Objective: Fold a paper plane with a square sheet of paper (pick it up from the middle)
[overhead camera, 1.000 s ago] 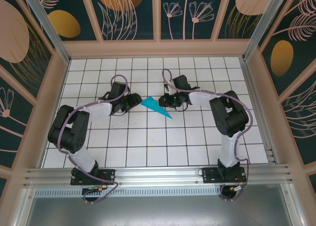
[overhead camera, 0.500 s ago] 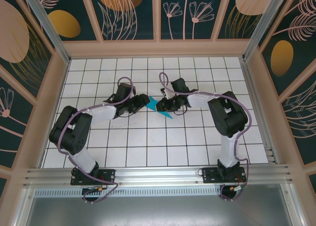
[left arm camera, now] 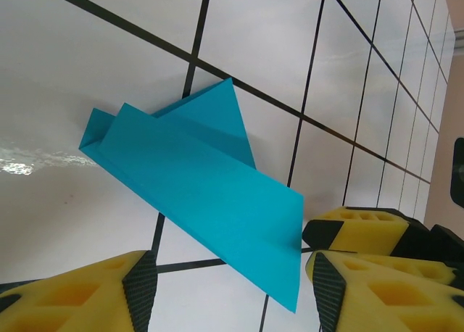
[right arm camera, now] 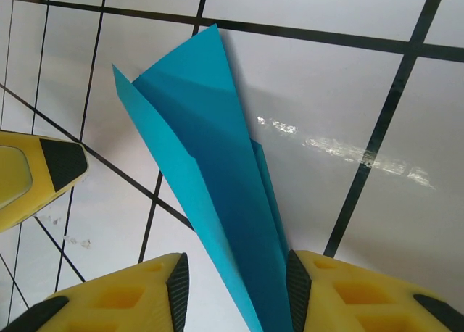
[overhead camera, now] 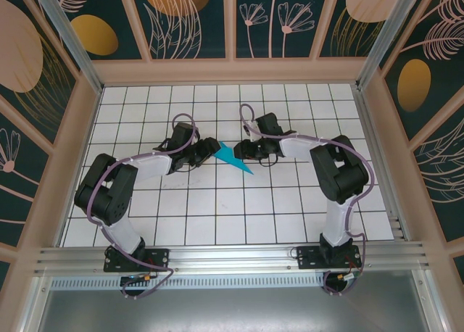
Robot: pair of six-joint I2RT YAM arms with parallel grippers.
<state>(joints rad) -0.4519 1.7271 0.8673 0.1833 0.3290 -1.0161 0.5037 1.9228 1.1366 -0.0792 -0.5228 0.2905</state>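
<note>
Left end effector (left arm camera: 233, 296) is spread wide, straddling one corner of the plane (overhead camera: 233, 158). Right end effector (right arm camera: 238, 292) is likewise released around its narrowing end, one pad (right arm camera: 297, 288) perhaps touching paper. The plane lies mid-table (overhead camera: 217, 201), with open tiles toward every edge.

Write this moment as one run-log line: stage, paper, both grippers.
stage: plane folded, not lifted | paper plane: lying on tiled table | left gripper: open, astride the plane | right gripper: open, astride the plane
</note>
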